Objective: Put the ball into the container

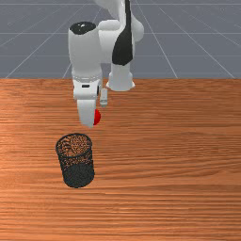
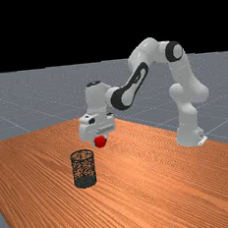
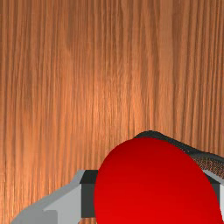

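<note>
Carrying step: the hand [image 3: 153, 195] is clamping the ball [image 2: 100, 142]. The next move is requiring alignment above the container [image 1: 78, 175], lower left.

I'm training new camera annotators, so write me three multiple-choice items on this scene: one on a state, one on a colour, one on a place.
1. How does the container stand?
A) upright
B) on its side
C) upside down

2. What colour is the ball?
A) green
B) blue
C) red

3. Where is the ball?
A) in the container
B) between the fingers
C) under the container

Right letters:
1 A: its opening faces up in the far view.
2 C: every view shows it red.
3 B: the wrist view shows both fingers touching it.
</note>
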Available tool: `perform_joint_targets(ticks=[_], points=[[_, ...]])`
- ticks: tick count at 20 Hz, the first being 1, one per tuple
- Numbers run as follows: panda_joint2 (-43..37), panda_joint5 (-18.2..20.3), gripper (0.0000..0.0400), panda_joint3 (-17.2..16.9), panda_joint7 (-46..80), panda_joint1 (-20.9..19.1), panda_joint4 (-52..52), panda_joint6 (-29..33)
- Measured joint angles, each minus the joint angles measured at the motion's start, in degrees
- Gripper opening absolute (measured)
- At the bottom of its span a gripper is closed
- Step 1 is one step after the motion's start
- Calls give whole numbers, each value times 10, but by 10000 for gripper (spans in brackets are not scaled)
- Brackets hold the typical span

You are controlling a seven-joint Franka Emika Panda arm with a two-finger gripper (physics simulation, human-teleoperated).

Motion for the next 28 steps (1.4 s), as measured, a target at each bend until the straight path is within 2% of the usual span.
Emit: perform_joint_targets(ticks=[2,3,4,5,6,7,13,14,17,18,21,23,28], points=[[-16,0,279,0,0,0,3,-16],[-16,-20,279,-7,15,7,22,-49],[-27,-2,279,-1,2,1,13,-38],[-26,-24,279,-7,18,9,27,-61],[-23,-19,279,-6,15,7,35,-64],[-13,-8,280,1,-12,1,51,-71],[65,-7,280,4,-11,2,172,-117],[85,-8,280,1,2,5,209,-150],[99,-8,280,-1,-11,-3,232,-171],[96,-7,280,-2,-11,-5,224,-160],[156,-9,280,-2,-8,-5,326,-222],[169,-9,280,-3,-19,-11,349,-241],[200,-10,280,-6,-22,-17,358,-230]])
